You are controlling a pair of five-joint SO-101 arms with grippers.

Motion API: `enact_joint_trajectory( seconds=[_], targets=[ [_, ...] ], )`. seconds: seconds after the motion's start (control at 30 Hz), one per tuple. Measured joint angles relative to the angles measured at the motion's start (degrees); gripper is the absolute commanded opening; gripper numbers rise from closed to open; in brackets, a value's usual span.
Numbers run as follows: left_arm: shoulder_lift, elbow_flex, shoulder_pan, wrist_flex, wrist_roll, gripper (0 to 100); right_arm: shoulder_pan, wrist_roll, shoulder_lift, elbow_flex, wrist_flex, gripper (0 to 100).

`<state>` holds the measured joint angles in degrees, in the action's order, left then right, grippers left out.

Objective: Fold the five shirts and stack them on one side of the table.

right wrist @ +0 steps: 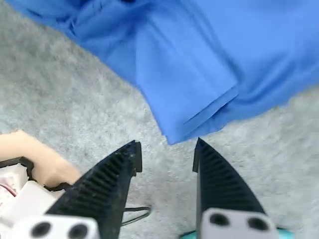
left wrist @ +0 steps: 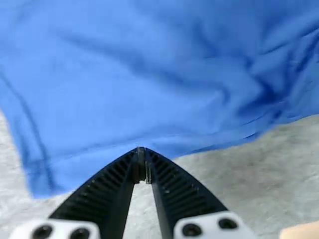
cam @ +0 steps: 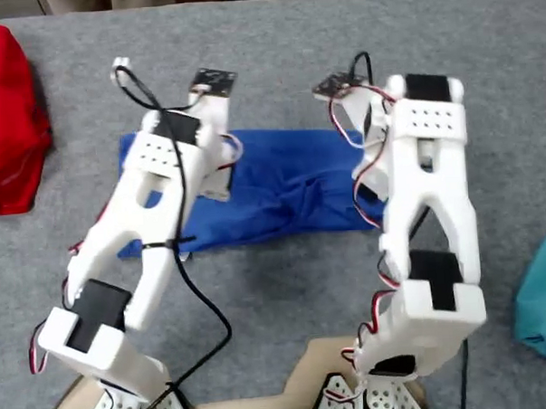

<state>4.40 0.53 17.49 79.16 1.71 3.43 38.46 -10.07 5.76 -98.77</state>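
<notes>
Three soft cloth shirts lie on the grey, felt-like desk (cam: 286,285): a rumpled blue shirt (cam: 290,190) at centre, a red shirt (cam: 6,116) and a teal shirt (cam: 545,301) at opposite edges. Of two ribbed black pincers, the left pincer (left wrist: 141,167) is shut above the blue hem; the right pincer (right wrist: 167,149) hangs spread beside a sleeve.

left gripper (left wrist: 141,160) pinched closed, right gripper (right wrist: 167,149) spread apart.
</notes>
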Motion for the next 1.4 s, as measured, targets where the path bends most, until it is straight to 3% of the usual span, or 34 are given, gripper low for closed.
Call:
enact_joint_trajectory(
  seconds=[0.2, 0.63, 0.77, 1.0, 1.4],
  targets=[
    [0.0, 1.5, 5.3, -7.9, -1.7, 2, 0.6, 0.0, 2.5, -11.9, 6.3, 18.9],
    [0.0, 18.7, 5.5, -28.4, -1.7, 2, 0.6, -0.4, 2.5, -26.6, 23.9, 18.8],
    [0.0, 21.2, 5.5, -32.0, -1.7, 2, 0.7, -0.4, 2.5, -29.5, 29.5, 17.8],
    [0.0, 26.6, 5.5, -37.5, -1.7, 2, 6.3, 1.1, 1.8, -29.9, 33.4, 0.5],
    [0.0, 29.8, 5.5, -41.7, -1.2, 2, 13.4, 1.6, -5.5, -24.9, 35.5, 0.8]
  ],
)
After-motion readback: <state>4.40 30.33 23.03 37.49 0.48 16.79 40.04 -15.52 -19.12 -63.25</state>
